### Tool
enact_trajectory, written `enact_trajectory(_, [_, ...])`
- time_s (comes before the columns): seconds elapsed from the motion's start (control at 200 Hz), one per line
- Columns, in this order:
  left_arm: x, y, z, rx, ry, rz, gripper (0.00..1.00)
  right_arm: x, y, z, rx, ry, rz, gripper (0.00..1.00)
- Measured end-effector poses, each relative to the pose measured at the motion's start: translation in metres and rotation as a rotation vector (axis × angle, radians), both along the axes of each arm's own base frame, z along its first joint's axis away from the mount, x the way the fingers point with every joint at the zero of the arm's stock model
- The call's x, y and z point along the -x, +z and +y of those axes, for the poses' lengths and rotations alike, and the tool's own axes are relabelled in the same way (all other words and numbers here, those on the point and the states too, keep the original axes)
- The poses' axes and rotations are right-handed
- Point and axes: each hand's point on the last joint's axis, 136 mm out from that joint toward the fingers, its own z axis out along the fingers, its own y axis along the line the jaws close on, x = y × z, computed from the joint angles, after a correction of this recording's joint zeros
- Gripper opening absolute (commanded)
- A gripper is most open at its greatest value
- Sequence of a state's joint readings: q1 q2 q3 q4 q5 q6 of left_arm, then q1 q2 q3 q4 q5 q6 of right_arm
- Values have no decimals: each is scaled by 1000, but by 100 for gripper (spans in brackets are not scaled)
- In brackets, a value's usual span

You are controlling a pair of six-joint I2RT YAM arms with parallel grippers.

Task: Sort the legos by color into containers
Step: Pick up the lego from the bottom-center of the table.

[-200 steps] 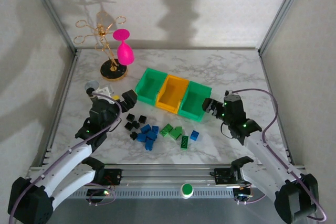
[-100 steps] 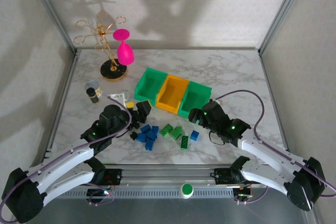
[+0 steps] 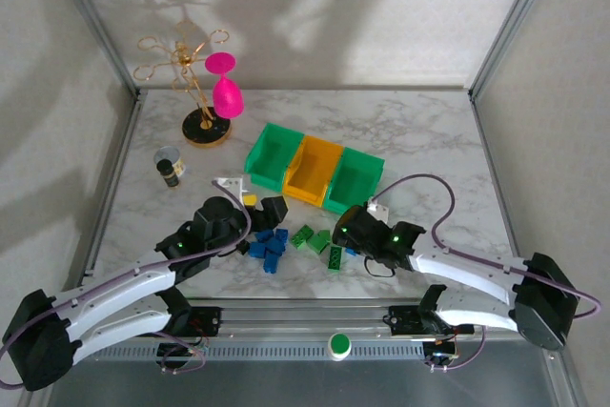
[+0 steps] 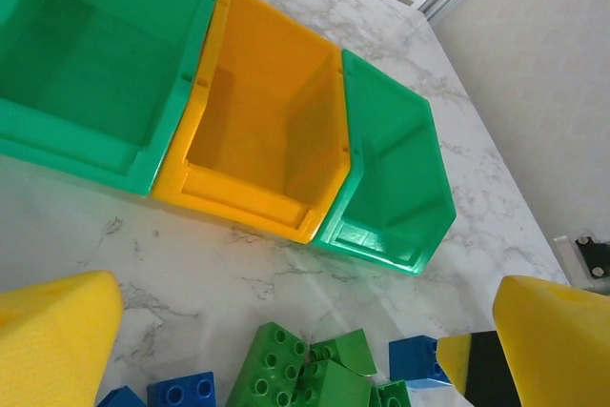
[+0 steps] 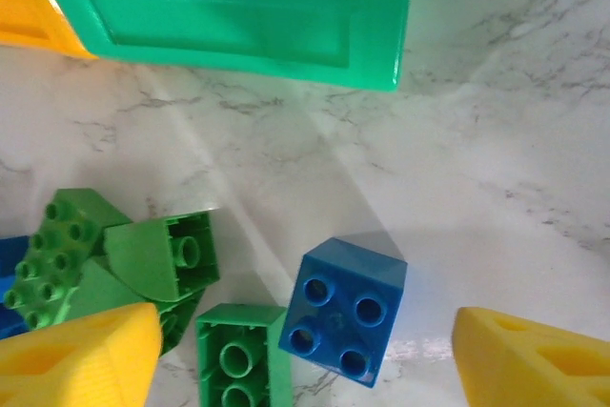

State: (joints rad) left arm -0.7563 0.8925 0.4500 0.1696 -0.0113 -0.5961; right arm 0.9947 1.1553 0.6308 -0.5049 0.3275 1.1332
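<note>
Hovering the right gripper (image 5: pixel 305 355), spread wide and empty, over the blue lego (image 5: pixel 343 323) lying on the table (image 5: pixel 505 188) near the green container (image 5: pixel 238 16), likely light, rigid, slick, suiting pinching across flat sides.

Bright, even light — soft shadows, sharp focus

You see a marble table (image 3: pixel 419 140): three joined bins (image 3: pixel 315 178) mid-table, legos (image 3: pixel 303 235) loose just in front, small bottle (image 3: pixel 171 169) left, gold rack (image 3: pixel 207 129) far-left.
</note>
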Motion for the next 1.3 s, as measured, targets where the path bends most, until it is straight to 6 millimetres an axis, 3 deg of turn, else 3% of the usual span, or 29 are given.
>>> enact_trajectory(0.571, [2, -13, -6, -28, -15, 31, 100, 1, -30, -2, 65, -28, 41, 42])
enact_trajectory(0.816, [2, -15, -7, -34, -18, 37, 100, -1, -29, -3, 74, -27, 33, 30])
enact_trajectory(0.986, [1, -14, -8, -35, -18, 38, 100, -1, -28, -4, 87, -16, 34, 28])
enact_trajectory(1.151, [-1, -5, -10, -23, -18, 25, 99, -4, -16, -5, 93, -8, 10, 28])
enact_trajectory(1.302, [-3, 5, -12, -12, -19, 8, 99, -16, 19, 5, 61, 9, -61, 28])
